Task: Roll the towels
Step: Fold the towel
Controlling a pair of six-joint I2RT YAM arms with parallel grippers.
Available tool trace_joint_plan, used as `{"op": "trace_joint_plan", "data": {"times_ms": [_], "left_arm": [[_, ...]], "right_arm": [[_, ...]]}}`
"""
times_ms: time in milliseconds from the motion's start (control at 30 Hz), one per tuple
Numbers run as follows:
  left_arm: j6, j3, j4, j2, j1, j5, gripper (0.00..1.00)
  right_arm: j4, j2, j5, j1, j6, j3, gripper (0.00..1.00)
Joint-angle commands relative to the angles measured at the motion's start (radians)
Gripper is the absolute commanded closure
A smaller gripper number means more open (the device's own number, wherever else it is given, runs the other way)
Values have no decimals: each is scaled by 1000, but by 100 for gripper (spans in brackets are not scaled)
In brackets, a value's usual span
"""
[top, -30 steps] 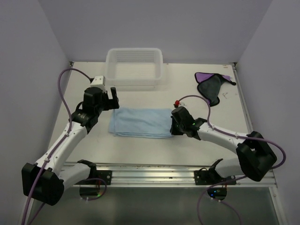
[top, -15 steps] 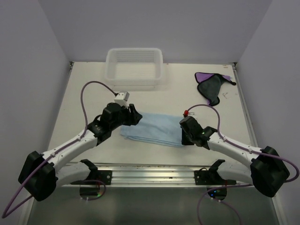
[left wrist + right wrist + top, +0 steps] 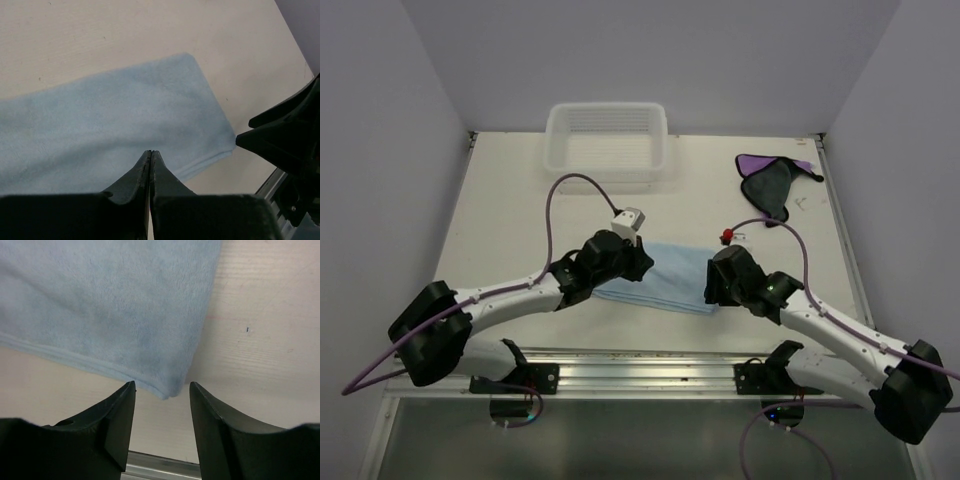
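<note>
The light blue towel lies folded flat on the table. My left gripper is moving above its middle, and in the left wrist view its fingers are pressed together above the blue cloth, with nothing seen between them. My right gripper is at the towel's right end. It stands open, with the towel's near right corner just ahead of the gap. The purple and dark grey towel lies crumpled at the far right.
A white basket stands at the back of the table. The metal rail runs along the near edge, close behind the right gripper. Grey walls close in both sides. The right gripper's dark body shows at the right of the left wrist view.
The left arm swung right and nearer over the towel, and its jaws closed. The right gripper drew the towel right and toward the near edge, then opened.
</note>
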Motion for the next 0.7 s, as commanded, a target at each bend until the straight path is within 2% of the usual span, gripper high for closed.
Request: {"op": "trace_joint_plan", "data": {"times_ms": [0,133,267,433,533,567,633,667], "left_arm": [[-10,57,125,75,-7,12,97],[-10,95,198,163,-53,36,100],[-13,129,238,247,-112,33,100],[-7,183,256,324,-139,39,100],[-4,215,261,374,-147,42,100],[-3,221,267,396,-147,42,100],[-4,234,275,419,-149,45,100],[-6,238,279,442,-149,45,100]], "right_arm": [[-64,-44,119,-7,22,54,48],[-51,-73,210,-46,72,39,48],[63,-123,129,-123,63,-27,47],[159,-32,28,-211,34,-22,45],[214,8,-9,-246,23,-9,53],[228,37,-20,-252,20,7,60],[253,74,-24,-264,9,42,68],[259,112,-29,-268,5,56,76]]}}
